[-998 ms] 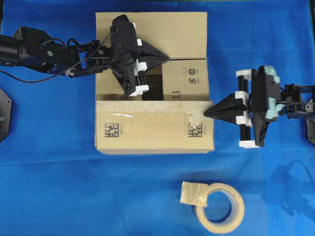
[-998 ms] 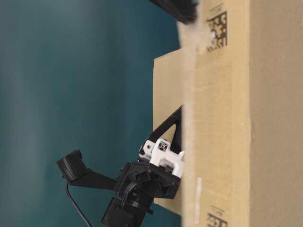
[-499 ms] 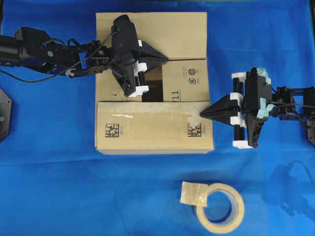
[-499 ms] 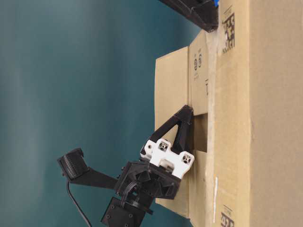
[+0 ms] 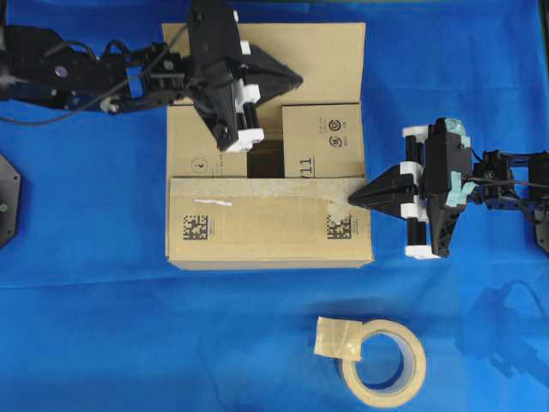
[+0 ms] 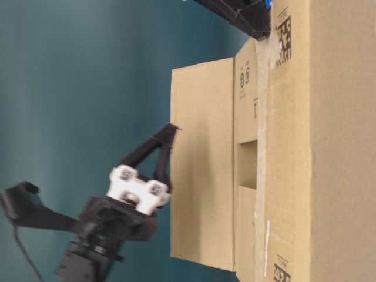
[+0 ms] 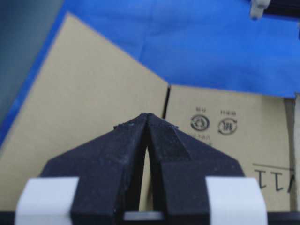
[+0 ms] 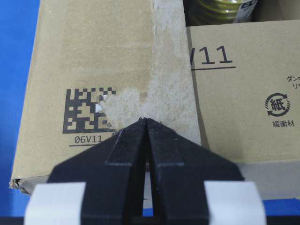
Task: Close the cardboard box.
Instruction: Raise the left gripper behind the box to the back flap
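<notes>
Brown corrugated cardboard box sits upper centre of the overhead frame on a blue-covered worktop. Lower flap folded flat, showing two black square codes and an old tape strip. Small right flap down, printed "11". A dark gap is open at the box middle. Left end effector, fingers clenched together, tip over the upper flap. Right end effector, also pinched closed with nothing between the fingers, tip at the box's right edge beside the right-hand code. Beige tape roll lies at lower right, well apart from the box.

Table-level view: box fills the right side of the frame, one flap standing out from its face. Left end effector tip at that flap's edge; contact cannot be told.

Left wrist view: closed fingers over the plain flap, printed flap at right.

Right wrist view: closed fingers point at the torn code label on the taped flap.
</notes>
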Controlling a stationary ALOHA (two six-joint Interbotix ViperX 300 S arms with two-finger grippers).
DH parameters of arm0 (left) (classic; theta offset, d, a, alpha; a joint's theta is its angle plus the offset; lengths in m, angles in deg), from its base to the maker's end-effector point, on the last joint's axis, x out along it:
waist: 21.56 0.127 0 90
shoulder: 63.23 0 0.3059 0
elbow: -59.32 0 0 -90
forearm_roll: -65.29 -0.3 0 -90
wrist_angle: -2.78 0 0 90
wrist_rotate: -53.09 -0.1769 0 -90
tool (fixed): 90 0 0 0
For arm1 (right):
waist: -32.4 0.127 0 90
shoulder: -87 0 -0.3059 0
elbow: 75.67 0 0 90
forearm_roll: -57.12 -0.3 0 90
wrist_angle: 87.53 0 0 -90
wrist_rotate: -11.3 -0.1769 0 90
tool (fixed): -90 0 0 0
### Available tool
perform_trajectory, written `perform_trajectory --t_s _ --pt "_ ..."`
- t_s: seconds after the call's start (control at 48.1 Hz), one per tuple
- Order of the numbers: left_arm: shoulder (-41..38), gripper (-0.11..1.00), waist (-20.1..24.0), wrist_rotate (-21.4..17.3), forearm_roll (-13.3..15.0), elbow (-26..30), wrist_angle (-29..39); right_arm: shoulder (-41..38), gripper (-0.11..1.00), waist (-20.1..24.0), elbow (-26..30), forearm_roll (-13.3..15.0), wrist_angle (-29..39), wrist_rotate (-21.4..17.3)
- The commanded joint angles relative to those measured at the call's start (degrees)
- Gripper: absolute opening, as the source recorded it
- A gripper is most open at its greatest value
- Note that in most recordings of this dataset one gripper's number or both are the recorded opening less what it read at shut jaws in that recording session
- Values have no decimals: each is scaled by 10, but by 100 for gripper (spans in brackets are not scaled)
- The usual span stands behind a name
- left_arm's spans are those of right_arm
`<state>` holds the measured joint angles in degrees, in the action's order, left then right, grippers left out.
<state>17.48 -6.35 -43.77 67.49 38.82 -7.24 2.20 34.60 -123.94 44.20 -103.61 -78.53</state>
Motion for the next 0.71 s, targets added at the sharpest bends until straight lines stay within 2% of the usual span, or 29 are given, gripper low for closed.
perform_trajectory --t_s 0.0,0.25,0.333,0.457,0.686 --pt "24 0 24 0 -1 32 35 4 0 -1 10 -2 -6 1" --pt "12 0 110 -3 -4 80 136 4 0 -2 9 -1 -9 2" --pt "4 0 132 -18 -4 94 165 4 0 -2 9 0 -11 3" --pt "-9 0 146 -47 -4 113 199 4 0 -3 9 0 -11 4" --pt "-46 0 148 -52 -4 130 258 4 0 -6 9 1 -12 4"
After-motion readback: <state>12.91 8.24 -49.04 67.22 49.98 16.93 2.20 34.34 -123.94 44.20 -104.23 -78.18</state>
